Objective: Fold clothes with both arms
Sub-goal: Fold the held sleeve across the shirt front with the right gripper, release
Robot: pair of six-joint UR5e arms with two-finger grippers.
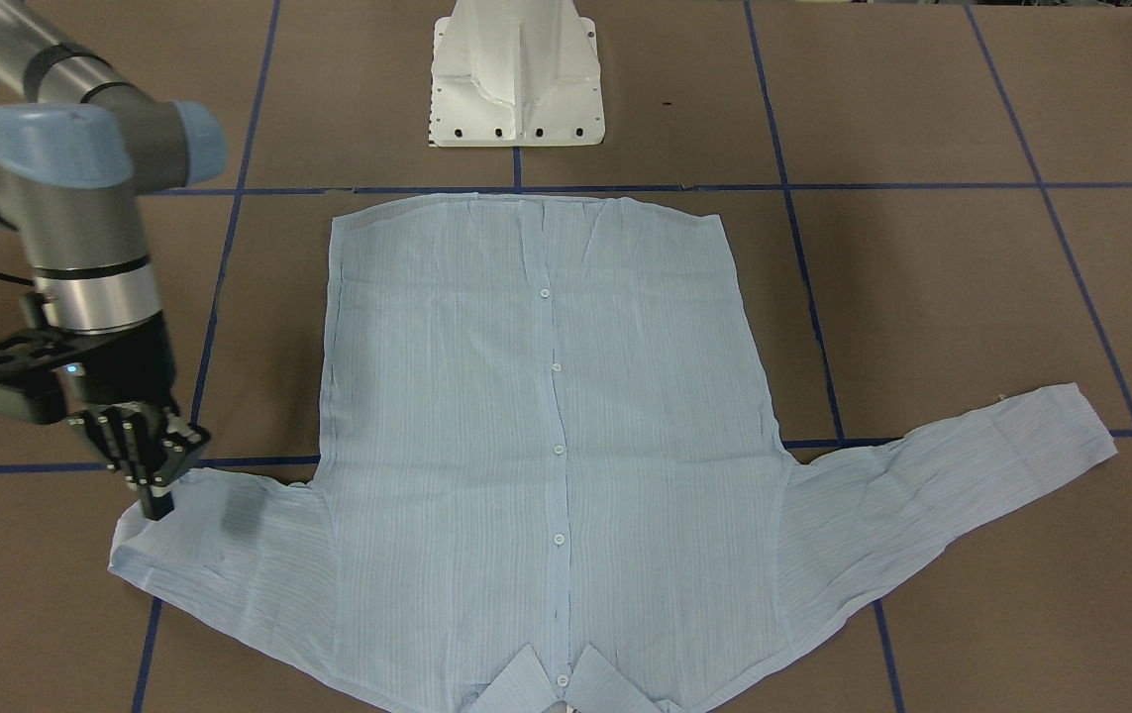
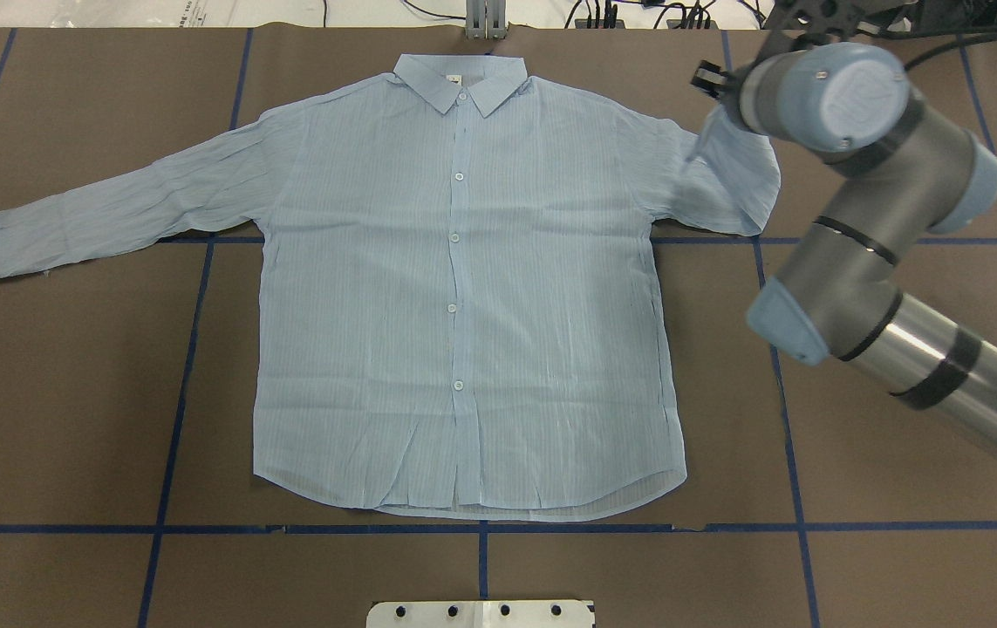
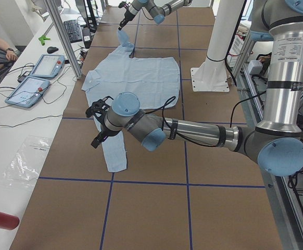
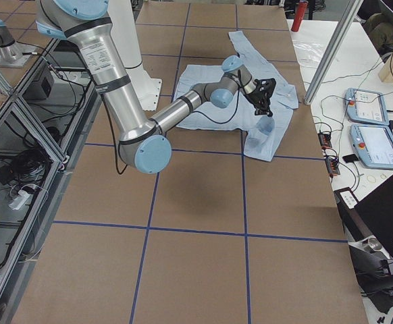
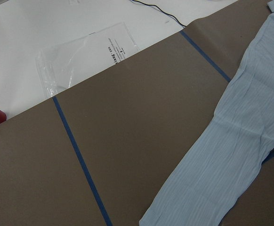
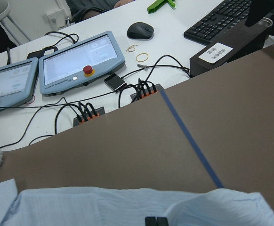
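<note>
Right pincer (image 1: 157, 503) pinches the sleeve (image 1: 229, 545) of the shirt (image 1: 447, 396); left pincer (image 3: 96, 139): spread

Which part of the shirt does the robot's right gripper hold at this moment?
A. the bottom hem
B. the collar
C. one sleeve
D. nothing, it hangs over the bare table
C. In the front-facing view the right gripper is shut on the fabric of one sleeve of the shirt, out at the side of the shirt's body.
</note>
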